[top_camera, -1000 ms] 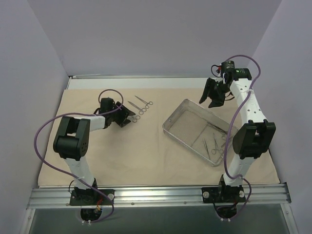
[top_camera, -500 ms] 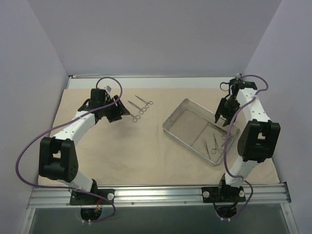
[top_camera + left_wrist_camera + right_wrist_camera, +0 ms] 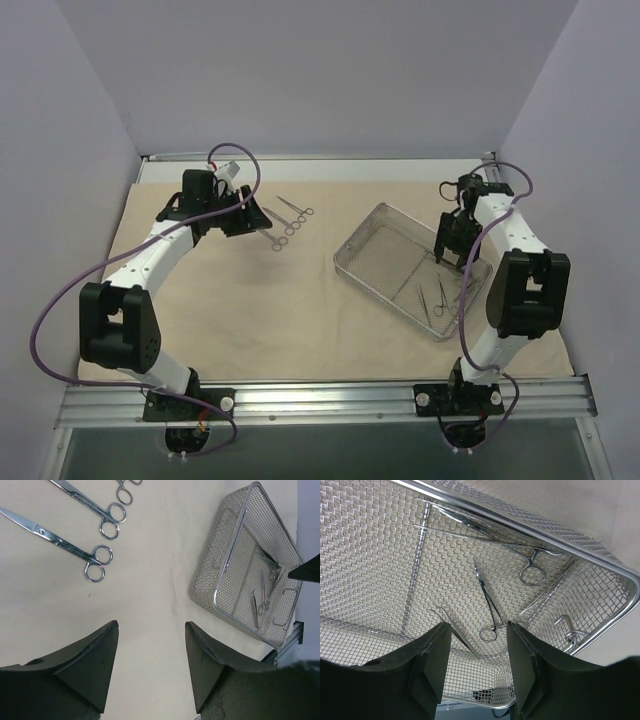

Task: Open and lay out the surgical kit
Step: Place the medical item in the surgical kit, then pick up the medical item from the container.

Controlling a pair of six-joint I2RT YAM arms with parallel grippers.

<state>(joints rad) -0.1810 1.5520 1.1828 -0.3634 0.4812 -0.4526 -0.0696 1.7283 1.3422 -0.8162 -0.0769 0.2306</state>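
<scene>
Beige cloth wrap (image 3: pixel 280 320) lies spread flat across the table, so the opening part looks done and the laying-out is in hand. The wire-mesh tray (image 3: pixel 358 234) sits at about 3 o'clock on the cloth. Scissors (image 3: pixel 40 530) lie in a row near 11 o'clock, just beside the left gripper (image 3: pixel 150 630), whose fingers are apart and hold nothing. The right gripper (image 3: pixel 477 630) hangs over the tray's 1 o'clock end, jaws spread and empty, above several forceps (image 3: pixel 487 597) resting on the mesh. The next move probably calls for lowering the right fingers astride one thin shank and closing squarely, since slim steel lying flat on wire gives little to pinch.
</scene>
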